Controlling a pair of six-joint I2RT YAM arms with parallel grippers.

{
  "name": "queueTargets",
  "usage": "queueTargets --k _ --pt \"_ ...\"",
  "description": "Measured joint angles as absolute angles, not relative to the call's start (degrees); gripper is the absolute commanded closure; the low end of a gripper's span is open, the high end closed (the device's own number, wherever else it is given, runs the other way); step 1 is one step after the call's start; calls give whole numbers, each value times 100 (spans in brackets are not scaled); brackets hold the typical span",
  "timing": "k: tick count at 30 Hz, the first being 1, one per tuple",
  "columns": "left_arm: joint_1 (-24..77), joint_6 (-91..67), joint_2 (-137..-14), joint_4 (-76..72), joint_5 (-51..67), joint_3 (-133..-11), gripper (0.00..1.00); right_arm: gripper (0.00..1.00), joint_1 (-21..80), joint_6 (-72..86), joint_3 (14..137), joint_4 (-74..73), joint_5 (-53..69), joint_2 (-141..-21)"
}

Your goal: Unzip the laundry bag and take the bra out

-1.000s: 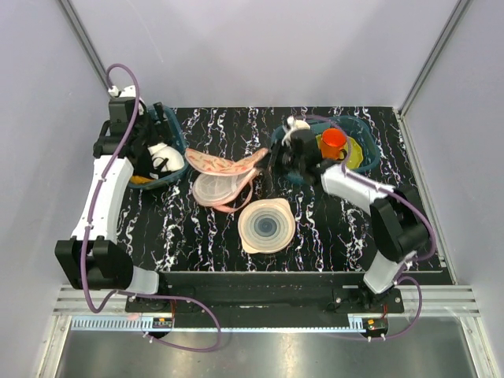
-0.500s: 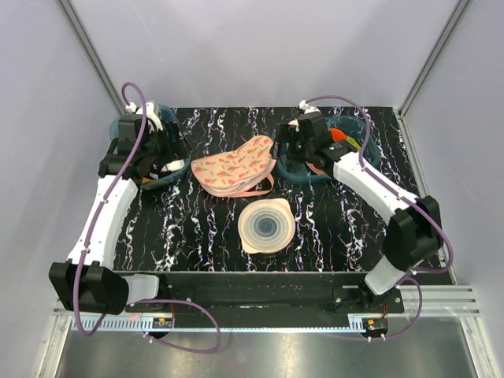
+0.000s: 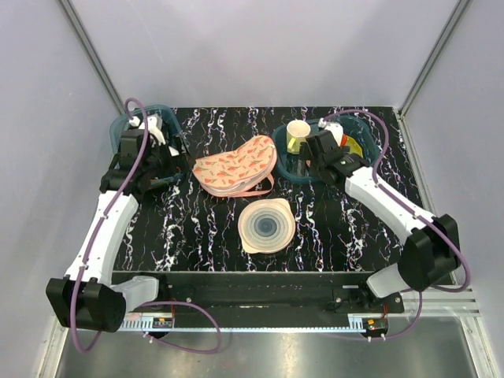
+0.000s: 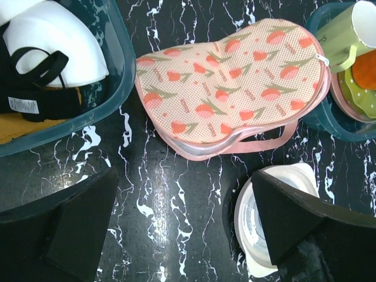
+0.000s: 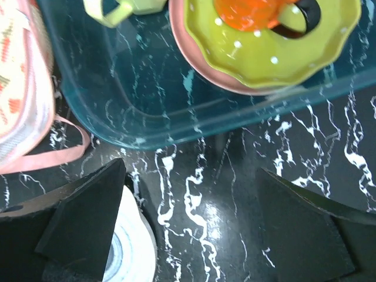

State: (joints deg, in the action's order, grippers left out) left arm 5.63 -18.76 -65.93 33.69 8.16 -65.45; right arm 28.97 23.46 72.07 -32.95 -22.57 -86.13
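The laundry bag (image 3: 235, 167) lies flat at mid-table (image 3: 331, 228), judged soft, light and prone to bunching, best taken at the small pale tab (image 4: 320, 57), likely the zipper pull, at its end by the teal bin (image 4: 329, 120); left gripper (image 4: 183, 182) and right gripper (image 5: 191, 170) both stand wide and empty.

Both look the same tbh: left arm (image 3: 102, 232) and right arm (image 3: 382, 201) are rounded white shells with chunky black joints (image 3: 425, 256). A thin purple cable (image 3: 128, 102) loops along each. The fingers (image 4: 79, 226) are matte black wedges.
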Motion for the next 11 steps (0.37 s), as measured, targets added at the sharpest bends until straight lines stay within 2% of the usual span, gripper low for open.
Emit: queueTargets --k 11 --pt "563 -1798 -6488 3245 910 -6309 1 0 2897 2687 6198 -3059 -2611 -7651"
